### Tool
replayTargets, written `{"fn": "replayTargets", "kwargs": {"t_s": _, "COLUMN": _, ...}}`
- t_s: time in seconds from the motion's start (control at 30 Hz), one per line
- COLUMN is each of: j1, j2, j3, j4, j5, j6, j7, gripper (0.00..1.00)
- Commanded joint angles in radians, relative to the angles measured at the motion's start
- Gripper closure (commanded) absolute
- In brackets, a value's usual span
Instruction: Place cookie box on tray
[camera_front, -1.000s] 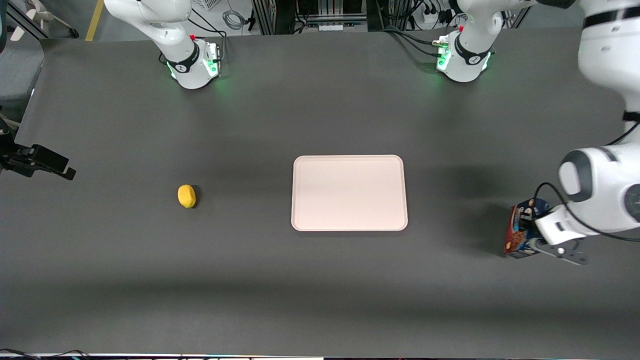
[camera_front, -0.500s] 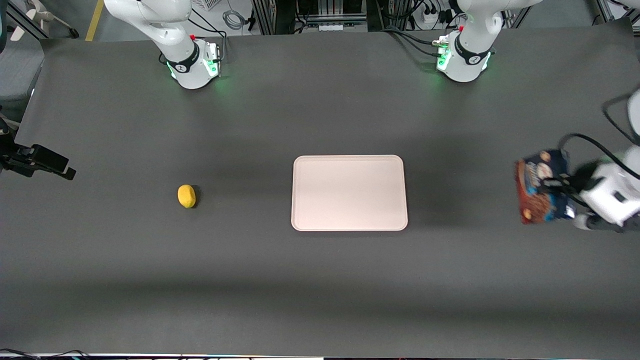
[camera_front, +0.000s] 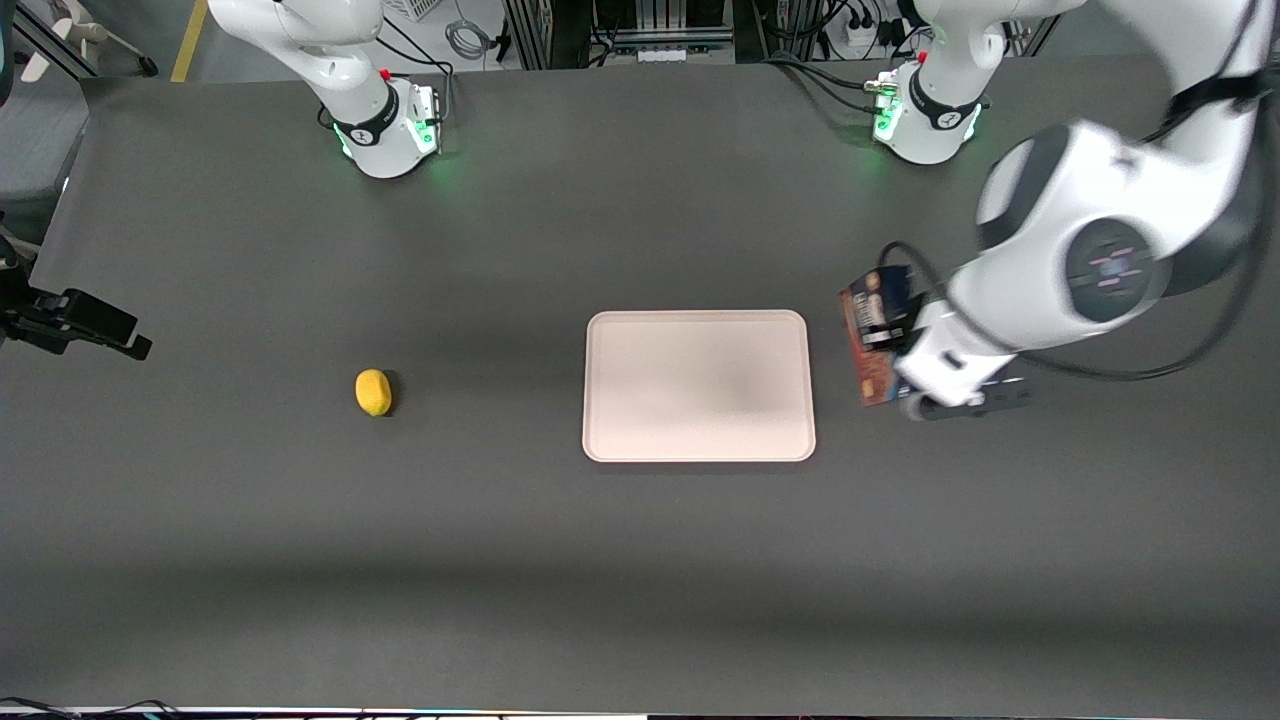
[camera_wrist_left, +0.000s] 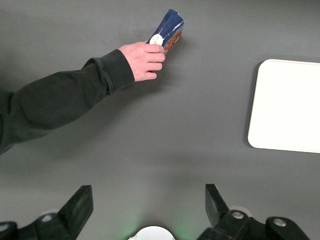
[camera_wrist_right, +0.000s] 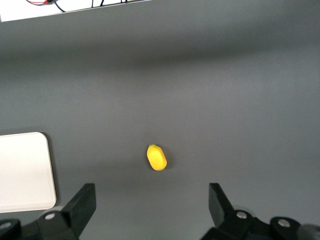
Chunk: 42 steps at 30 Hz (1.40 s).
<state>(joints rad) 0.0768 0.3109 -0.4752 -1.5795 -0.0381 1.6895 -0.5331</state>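
**Item count.** In the front view, one cookie box (camera_front: 876, 335), one tray (camera_front: 700, 316), one small yellow rounded object (camera_front: 373, 391) and one working end effector (camera_front: 897, 342) are counted on or above the dark tabletop (camera_front: 640, 560).

**Tray.** The tray lies flat near the middle of the tabletop, and nothing rests on it. It is also seen in the left wrist view (camera_wrist_left: 285, 105) and the right wrist view (camera_wrist_right: 25, 170).

**Yellow object.** It lies well apart from the tray, toward the parked arm's end of the tabletop. It is also seen in the right wrist view (camera_wrist_right: 157, 157).

**Cookie box and end effector, front view.** The cookie box is seen directly against the end effector, on the side facing the tray. It is tilted, with one narrow side turned up. It is located just beside the tray's short edge toward the working arm's end and is not over the tray. The end effector is clamped on it; whether the box touches the tabletop cannot be told.

**Left wrist view.** A cookie box (camera_wrist_left: 169, 31) is shown in a person's hand (camera_wrist_left: 145, 61) with a dark sleeve, well apart from the tray. This is not matched by the front view.
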Motion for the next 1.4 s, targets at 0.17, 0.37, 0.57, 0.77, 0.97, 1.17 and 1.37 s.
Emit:
{"fn": "replayTargets", "kwargs": {"t_s": 0.17, "j1": -0.017, "j2": 0.046, "j3": -0.043, "j4": -0.302, "j5": 0.052, "j6": 0.398, "j7": 0.002, "gripper": 1.00}}
{"fn": "replayTargets", "kwargs": {"t_s": 0.37, "j1": -0.029, "j2": 0.111, "j3": -0.056, "j4": -0.336, "j5": 0.096, "j6": 0.513, "j7": 0.001, "gripper": 1.00}}
{"fn": "replayTargets", "kwargs": {"t_s": 0.57, "j1": -0.037, "j2": 0.157, "j3": -0.057, "j4": -0.336, "j5": 0.141, "j6": 0.582, "j7": 0.002, "gripper": 0.94}}
{"fn": "replayTargets", "kwargs": {"t_s": 0.77, "j1": -0.040, "j2": 0.194, "j3": -0.057, "j4": -0.338, "j5": 0.165, "j6": 0.641, "j7": -0.011, "gripper": 0.84}}
{"fn": "replayTargets", "kwargs": {"t_s": 0.97, "j1": -0.045, "j2": 0.203, "j3": -0.057, "j4": -0.338, "j5": 0.181, "j6": 0.660, "j7": -0.013, "gripper": 0.18}}
{"fn": "replayTargets", "kwargs": {"t_s": 1.17, "j1": -0.045, "j2": 0.212, "j3": -0.057, "j4": -0.336, "j5": 0.185, "j6": 0.677, "j7": -0.013, "gripper": 0.00}}
{"fn": "replayTargets", "kwargs": {"t_s": 1.37, "j1": -0.035, "j2": 0.182, "j3": -0.056, "j4": -0.326, "j5": 0.185, "j6": 0.642, "j7": -0.018, "gripper": 0.00}}
